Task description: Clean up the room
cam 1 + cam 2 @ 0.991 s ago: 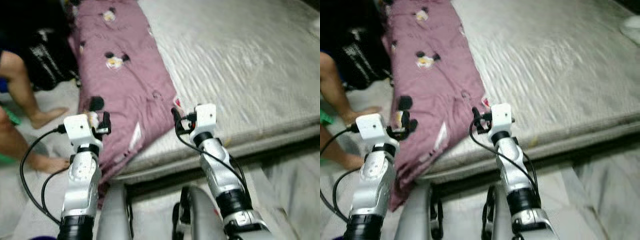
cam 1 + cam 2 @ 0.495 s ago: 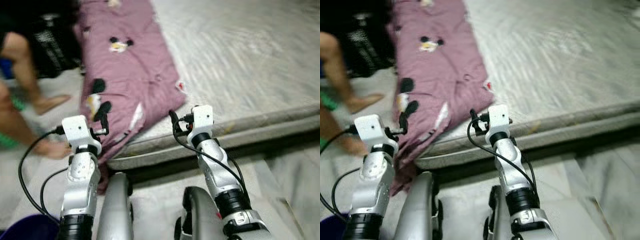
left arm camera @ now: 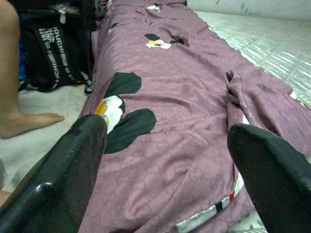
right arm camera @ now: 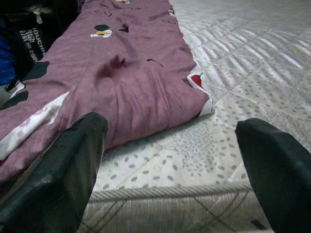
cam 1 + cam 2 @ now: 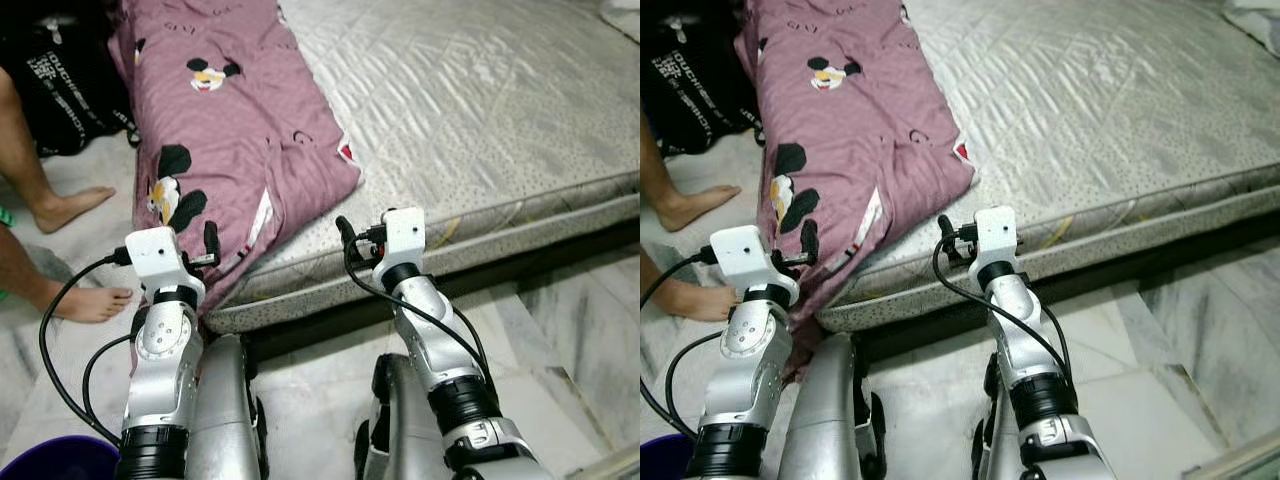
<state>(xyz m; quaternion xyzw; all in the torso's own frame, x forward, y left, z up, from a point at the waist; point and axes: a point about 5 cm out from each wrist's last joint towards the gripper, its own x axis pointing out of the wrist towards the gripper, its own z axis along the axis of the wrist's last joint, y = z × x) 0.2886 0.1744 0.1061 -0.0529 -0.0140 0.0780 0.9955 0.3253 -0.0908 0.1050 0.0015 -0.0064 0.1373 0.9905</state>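
- My left gripper [image 3: 165, 170]: jaws released, wide apart, nothing between them. It hovers at the near left corner of the mattress, just short of the purple blanket [image 5: 235, 130].
- My right gripper [image 4: 170, 160]: jaws also released and holding nothing, raised in front of the near edge of the mattress [image 5: 480, 110], to the right of the blanket's near corner.
- Through the left jaws I see blanket fabric with a cartoon mouse print [image 3: 121, 104] and a striped white trim along the hem.
- Through the right jaws I see the blanket's near right corner with a small red mark, lying on the dotted grey mattress cover.
- The blanket lies lengthwise along the left side of the mattress, running from far to near; its near left part drapes over the mattress edge toward the floor.
- The mattress sits low on a marble-look floor [image 5: 560, 330].
- Left of the blanket: a black bag with white lettering [image 5: 65, 85] on the floor, far left.
- A person's bare legs and feet [image 5: 85, 300] are on the floor, left of my left arm.
- A dark blue tub rim [image 5: 60, 465] shows at the near left corner.
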